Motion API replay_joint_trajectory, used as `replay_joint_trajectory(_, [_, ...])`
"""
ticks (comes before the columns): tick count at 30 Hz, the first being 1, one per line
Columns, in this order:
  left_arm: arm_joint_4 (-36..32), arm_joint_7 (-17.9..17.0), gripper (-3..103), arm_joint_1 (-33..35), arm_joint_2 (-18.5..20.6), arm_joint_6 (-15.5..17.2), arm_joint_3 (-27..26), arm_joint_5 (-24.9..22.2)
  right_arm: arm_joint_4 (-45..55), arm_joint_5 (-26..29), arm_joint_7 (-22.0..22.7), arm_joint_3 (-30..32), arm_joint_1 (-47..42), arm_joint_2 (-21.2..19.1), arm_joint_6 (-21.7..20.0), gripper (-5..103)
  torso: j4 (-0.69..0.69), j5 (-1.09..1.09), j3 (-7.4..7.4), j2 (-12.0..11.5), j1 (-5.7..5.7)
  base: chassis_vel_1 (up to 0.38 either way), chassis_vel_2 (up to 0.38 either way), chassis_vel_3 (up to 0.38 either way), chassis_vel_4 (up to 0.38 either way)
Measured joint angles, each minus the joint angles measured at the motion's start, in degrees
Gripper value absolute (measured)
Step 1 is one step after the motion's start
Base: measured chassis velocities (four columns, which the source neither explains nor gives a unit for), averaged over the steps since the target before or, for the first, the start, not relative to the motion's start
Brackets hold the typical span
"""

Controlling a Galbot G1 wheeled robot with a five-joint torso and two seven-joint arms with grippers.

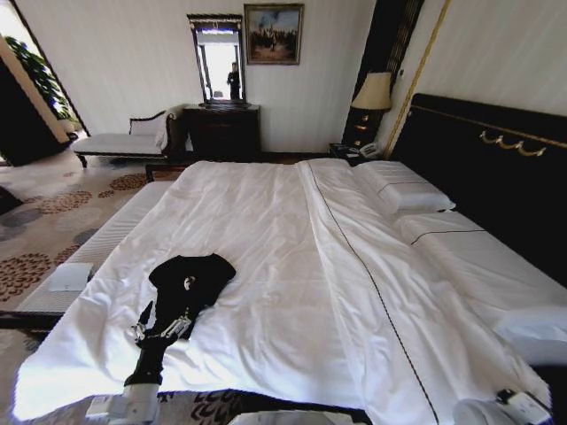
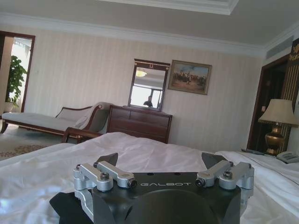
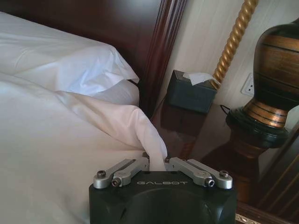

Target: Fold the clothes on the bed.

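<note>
The clothes (image 1: pixel 190 273) are a small black bundle on the near left part of the bed (image 1: pixel 292 257), on its white duvet. My left gripper (image 1: pixel 166 317) reaches in from the near edge and rests right at the bundle's near side. It is open, with its dark fingertips (image 2: pixel 108 158) spread wide over the duvet and black cloth (image 2: pixel 65 205) just under its body. My right gripper (image 1: pixel 507 405) sits at the bed's near right corner. In the right wrist view its linkages are drawn together, and a fold of the white duvet (image 3: pixel 140 126) runs down into my right gripper (image 3: pixel 156 161).
A grey-striped bench (image 1: pixel 97 239) runs along the bed's left side with a white flat item (image 1: pixel 69 277) on it. The dark headboard (image 1: pixel 496 168) and pillows (image 1: pixel 403 190) are on the right. A nightstand with tissue box (image 3: pixel 191 91) and lamp base (image 3: pixel 268 88) stands beside my right gripper.
</note>
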Motion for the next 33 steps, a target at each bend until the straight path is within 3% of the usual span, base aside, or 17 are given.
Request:
replay_joint_trajectory(7, [-0.09,0.0,100,0.25,-0.3,-0.12,0.29,0.47,-2.41,-2.83,0.98,-0.31,0.65,0.18,-0.11,2,-0.03,0.0,0.0,0.0,0.0,0.0,0.0,0.0,0.0])
replay_joint_trajectory(9, [-0.12,0.01,100,0.32,-0.41,-0.14,0.47,0.81,-3.13,-4.38,1.99,0.34,0.68,0.16,-0.17,12,-0.17,-0.02,0.0,0.0,0.0,0.0,0.0,0.0,0.0])
replay_joint_trajectory(10, [-0.12,0.01,100,0.32,-0.41,-0.14,0.47,0.81,-3.13,-4.38,1.99,0.34,0.68,0.16,-0.17,12,-0.17,-0.02,0.0,0.0,0.0,0.0,0.0,0.0,0.0])
replay_joint_trajectory(13, [-0.31,0.01,100,0.37,-0.51,-0.15,0.53,1.09,-0.06,-5.36,2.59,2.28,-0.12,0.68,-0.23,27,-0.17,-0.02,0.0,0.01,-0.01,0.0,0.0,0.0,0.0])
replay_joint_trajectory(15, [-0.32,0.01,100,0.39,-0.52,-0.15,0.52,1.22,3.33,-6.76,2.55,3.69,-0.65,1.11,-0.2,33,-0.09,-0.04,0.0,0.01,-0.02,0.0,0.0,0.0,0.0])
replay_joint_trajectory(16, [-0.32,0.01,100,0.39,-0.52,-0.15,0.52,1.22,3.33,-6.76,2.55,3.69,-0.65,1.11,-0.2,33,-0.09,-0.04,0.0,0.01,-0.02,0.0,0.0,0.0,0.0])
replay_joint_trajectory(19, [-0.34,0.01,100,0.49,-0.69,-0.15,0.65,1.78,9.83,-8.59,0.74,5.34,-1.25,1.58,1.33,50,-0.08,-0.04,0.0,0.01,-0.01,0.0,0.0,0.0,0.0])
replay_joint_trajectory(20, [-0.34,0.01,100,0.49,-0.69,-0.15,0.65,1.78,9.83,-8.59,0.74,5.34,-1.25,1.58,1.33,50,-0.08,-0.04,0.0,0.01,-0.01,0.0,0.0,0.0,0.0])
replay_joint_trajectory(22, [-0.53,0.01,100,0.64,-0.88,-0.16,0.81,2.14,14.25,-9.05,-2.01,5.6,-1.39,1.73,3.31,61,-0.06,-0.03,0.0,0.01,-0.01,0.0,0.0,0.0,0.0])
replay_joint_trajectory(25, [-0.84,0.01,100,0.79,-1.06,-0.15,0.88,2.31,16.36,-10.53,-5.91,4.9,-1.36,1.62,6.16,66,-0.06,-0.03,0.0,0.01,-0.01,0.0,0.0,0.0,0.0])
replay_joint_trajectory(29, [-1.74,0.01,100,1.05,-1.32,0.01,0.87,2.45,17.94,-10.58,-16.56,0.62,-1.29,0.98,11.53,88,-0.05,-0.01,0.0,0.01,-0.01,0.0,0.0,0.0,0.0])
replay_joint_trajectory(31, [-1.95,0.0,100,1.13,-1.39,0.12,0.89,2.6,18.41,-10.13,-18.42,-0.31,-1.22,0.98,12.08,88,-0.05,-0.01,0.0,0.01,-0.01,0.0,0.0,0.0,0.0])
replay_joint_trajectory(33, [-2.41,-0.2,100,1.25,-1.59,0.45,0.93,3.44,19.62,-8.78,-25.04,-3.57,-1.0,1.22,13.77,97,-0.04,0.0,0.0,0.0,-0.01,0.0,0.0,0.0,0.0])
